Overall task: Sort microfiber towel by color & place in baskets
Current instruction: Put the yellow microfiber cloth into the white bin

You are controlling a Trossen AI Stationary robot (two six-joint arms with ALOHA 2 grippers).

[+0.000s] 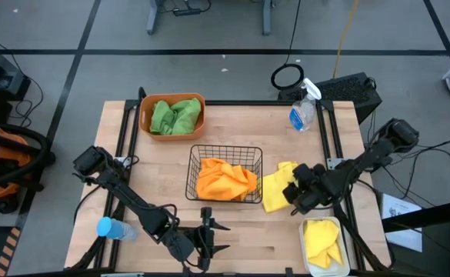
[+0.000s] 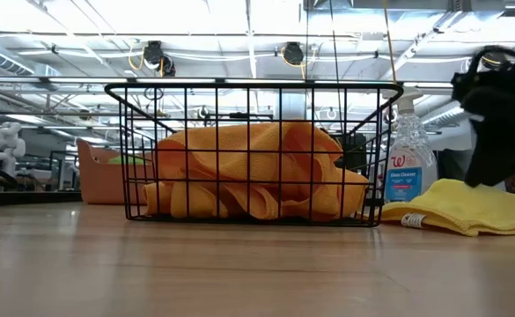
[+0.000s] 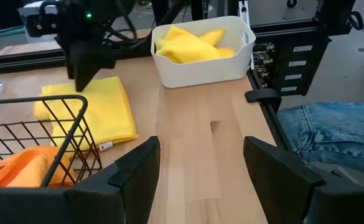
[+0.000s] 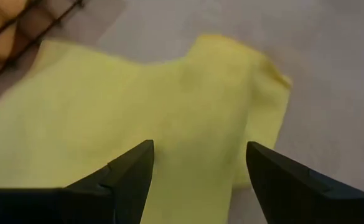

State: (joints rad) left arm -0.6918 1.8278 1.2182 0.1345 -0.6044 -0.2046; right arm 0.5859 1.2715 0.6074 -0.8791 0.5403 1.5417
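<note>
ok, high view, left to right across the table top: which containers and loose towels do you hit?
Orange plastic tub holding green towels → black wire-mesh basket holding orange towels → loose yellow towel on the table → white plastic bin holding a yellow towel.

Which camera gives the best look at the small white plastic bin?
The left wrist view: the small white plastic bin shows whole, a yellow cloth inside. The high view shows it at the table's near right corner. Low and right wrist views miss it.

Table [image 1: 232, 231]: light wood.
Far edge: orange tub [image 1: 144, 115], spray bottle [image 1: 302, 113].
Middle: wire basket [image 1: 191, 177], yellow towel [image 1: 275, 188] beside it.
Near right corner: white bin [image 1: 308, 250].
Near left corner: blue-capped bottle [image 1: 111, 228].
</note>
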